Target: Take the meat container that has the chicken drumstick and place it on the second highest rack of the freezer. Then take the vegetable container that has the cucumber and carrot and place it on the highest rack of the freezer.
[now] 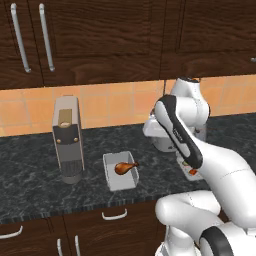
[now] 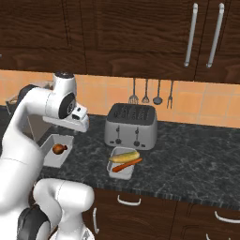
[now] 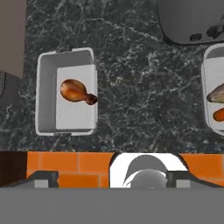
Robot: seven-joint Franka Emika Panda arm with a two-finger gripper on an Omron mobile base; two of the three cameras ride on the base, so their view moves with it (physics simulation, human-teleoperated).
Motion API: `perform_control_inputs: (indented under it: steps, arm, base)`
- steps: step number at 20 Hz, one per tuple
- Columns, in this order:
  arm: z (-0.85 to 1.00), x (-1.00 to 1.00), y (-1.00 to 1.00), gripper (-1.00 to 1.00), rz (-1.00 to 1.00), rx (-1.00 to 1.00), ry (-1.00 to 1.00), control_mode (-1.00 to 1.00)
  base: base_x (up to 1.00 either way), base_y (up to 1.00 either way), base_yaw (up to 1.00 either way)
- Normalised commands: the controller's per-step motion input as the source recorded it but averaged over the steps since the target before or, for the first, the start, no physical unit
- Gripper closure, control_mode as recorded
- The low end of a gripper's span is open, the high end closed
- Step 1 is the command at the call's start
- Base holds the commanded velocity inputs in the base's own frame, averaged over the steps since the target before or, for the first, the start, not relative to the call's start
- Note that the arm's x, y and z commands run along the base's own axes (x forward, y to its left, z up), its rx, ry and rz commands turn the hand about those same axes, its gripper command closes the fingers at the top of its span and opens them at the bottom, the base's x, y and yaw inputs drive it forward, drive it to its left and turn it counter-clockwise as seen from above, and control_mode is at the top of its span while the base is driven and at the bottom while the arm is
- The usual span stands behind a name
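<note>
Meat container (image 3: pixel 65 92) with its drumstick (image 3: pixel 77 92) sits at nine o'clock on the dark tabletop (image 3: pixel 131 87) beneath the hand camera, vegetable container (image 3: pixel 213 96) at three. Claw (image 2: pixel 79 123), jaws wide and empty, should centre over one container wall before descending.

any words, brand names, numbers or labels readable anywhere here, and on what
None: no readable text in any view.
The toaster has small dark knobs on its front but no lettering.
The coffee machine has a plain dark panel, no label.
The meat container and the vegetable container are unmarked.
The cabinet doors carry only handles.
</note>
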Motion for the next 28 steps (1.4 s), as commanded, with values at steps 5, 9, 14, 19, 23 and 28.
perform_control_inputs:
  steps: [5, 9, 14, 19, 23, 28]
  arm:
    - [-0.56, 0.14, 0.82, -1.00, -0.41, 0.00, 0.45, -1.00]
    - [-0.39, -0.07, 0.18, -1.00, -0.40, 0.00, 0.37, -1.00]
    - [-0.54, -0.02, 0.10, -1.00, -0.34, -0.09, 0.15, -1.00]
    - [-0.75, 0.00, 0.15, -1.00, -0.21, -0.31, 0.00, -1.00]
    - [-0.49, 0.00, 0.15, -1.00, -0.19, -0.17, 0.00, -1.00]
    - [-0.28, 0.00, 0.02, -1.00, -0.08, 0.00, 0.00, -1.00]
  base:
    - [0.00, 0.00, 0.00]
    - [0.00, 0.00, 0.00]
    - [0.00, 0.00, 0.00]
    - [0.00, 0.00, 0.00]
    - [0.00, 0.00, 0.00]
    - [0.00, 0.00, 0.00]
